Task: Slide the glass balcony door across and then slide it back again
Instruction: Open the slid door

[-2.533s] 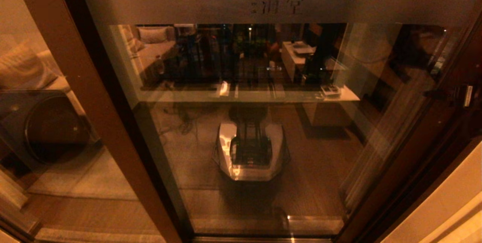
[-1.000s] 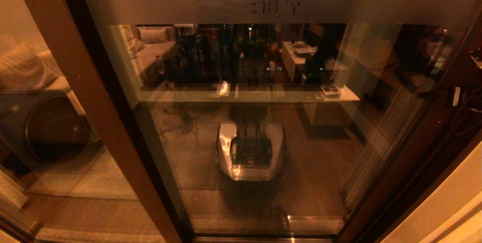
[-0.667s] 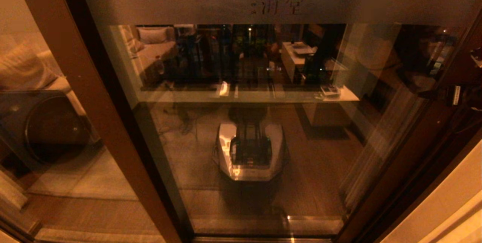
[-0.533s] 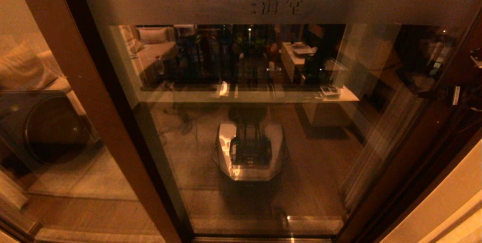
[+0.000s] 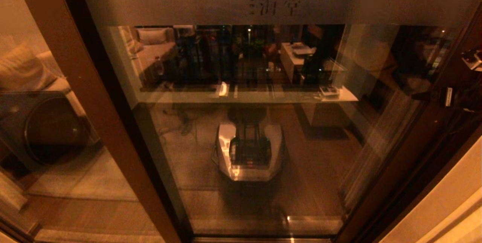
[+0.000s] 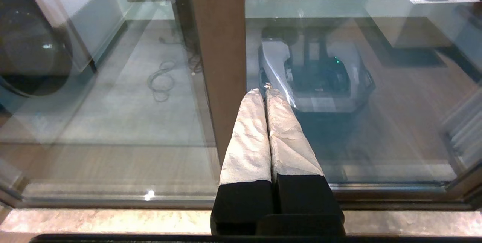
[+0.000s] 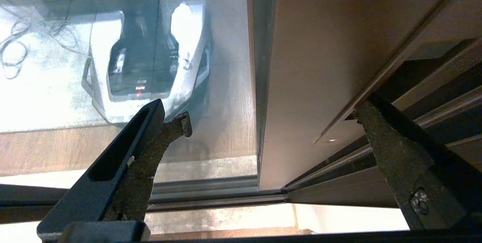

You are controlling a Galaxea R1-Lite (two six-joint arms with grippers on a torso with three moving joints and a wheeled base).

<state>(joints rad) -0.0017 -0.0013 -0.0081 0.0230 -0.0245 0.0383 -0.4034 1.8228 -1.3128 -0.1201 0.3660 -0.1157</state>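
The door (image 5: 244, 122) fills the head view, its frosted band (image 5: 263, 5) across the top and its right stile (image 7: 301, 66) running down toward the floor track (image 7: 211, 194). The stile appears set close against the jamb at the right, so the door is judged shut or nearly so, with the first slide only at its start.

The right pincer (image 7: 271, 122) is seen in its wrist view with the fingers (image 7: 150, 145) spread wide apart, one in front of the glass and the other out past the stile's edge, toward the track side. The stile lies between them; nothing is clamped. Whether either finger touches the frame cannot be told. In the head view only a dark part of the right arm (image 5: 448, 96) shows at the right edge, beside the stile.

The left pincer (image 6: 266, 90) is held low in front of the glass with its fingers pressed together, empty and parked.

The step in hand is judged to be the approach to the stile. Next, a firm bearing on the stile's edge is called for, then a steady sideways push to the left along the track.
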